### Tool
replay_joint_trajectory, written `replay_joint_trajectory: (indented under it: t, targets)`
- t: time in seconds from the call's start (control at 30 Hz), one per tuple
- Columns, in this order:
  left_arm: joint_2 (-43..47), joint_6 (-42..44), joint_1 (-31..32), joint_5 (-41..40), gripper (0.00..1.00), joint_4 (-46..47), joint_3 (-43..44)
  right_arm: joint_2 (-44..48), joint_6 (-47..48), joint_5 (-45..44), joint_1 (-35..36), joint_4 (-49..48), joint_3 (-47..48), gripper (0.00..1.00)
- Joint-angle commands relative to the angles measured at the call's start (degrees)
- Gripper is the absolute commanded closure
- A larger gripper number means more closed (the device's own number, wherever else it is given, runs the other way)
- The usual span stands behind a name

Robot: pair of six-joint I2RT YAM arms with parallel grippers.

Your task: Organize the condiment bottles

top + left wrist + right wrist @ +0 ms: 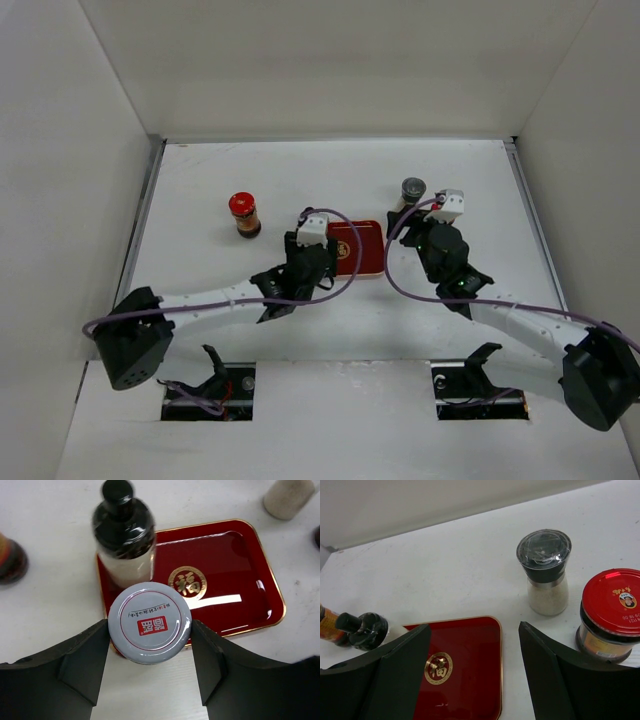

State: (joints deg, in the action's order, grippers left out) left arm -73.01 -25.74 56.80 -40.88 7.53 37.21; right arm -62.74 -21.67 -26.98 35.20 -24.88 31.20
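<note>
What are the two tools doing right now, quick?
Left tool: closed on the silver-lidded jar.
Right tool: open, holding nothing.

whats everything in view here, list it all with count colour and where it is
tray: 1, red with gold rim and emblem, mid-table
black-capped bottle: 1, black cap, white lower body, standing on the tray's left part
silver-lidded jar: 1, silver lid with a red label, at the tray's near edge
red-capped bottle: 1, red cap, dark contents, on the table left of the tray
grinder: 1, dark grey top, white contents, on the table beyond the tray's right corner
red-lidded jar: 1, red lid, yellowish contents, beside the grinder
table: 1, white
left gripper: 1, black, closed on the silver-lidded jar
right gripper: 1, black, open, empty
</note>
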Motion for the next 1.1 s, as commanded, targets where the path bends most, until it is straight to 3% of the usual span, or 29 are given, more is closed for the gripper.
replay_joint_trajectory:
  t: [0.0,0.37,0.67,0.73,0.87,1.07]
  targets:
    - [-3.7,1.6,1.2,-0.4,0.73,12.9,9.8,1.3,-0.9,-0.6,-0.6,-3.2,-0.2,0.22]
    - [-24.1,7.3,-4.1,2.5,0.73,19.9,22.2,7.5,-2.9,-2.9,-3.6,-1.6,-2.3,0.23]
    - [-30.7,8.3,-6.8,2.0,0.72,23.5,25.4,10.4,-6.3,-2.4,-7.1,0.2,-3.6,0.23]
    - [-31.2,8.2,-7.0,2.0,0.67,23.6,25.3,10.1,-6.4,-2.4,-7.2,0.1,-3.6,0.22]
    - [-30.8,8.2,-6.4,1.1,0.48,24.9,23.5,10.3,-6.4,-2.6,-7.2,0.4,-3.5,0.20]
    - [-28.9,8.3,-5.5,-0.1,0.35,25.3,21.9,10.4,-6.5,-2.6,-7.6,0.7,-3.4,0.16]
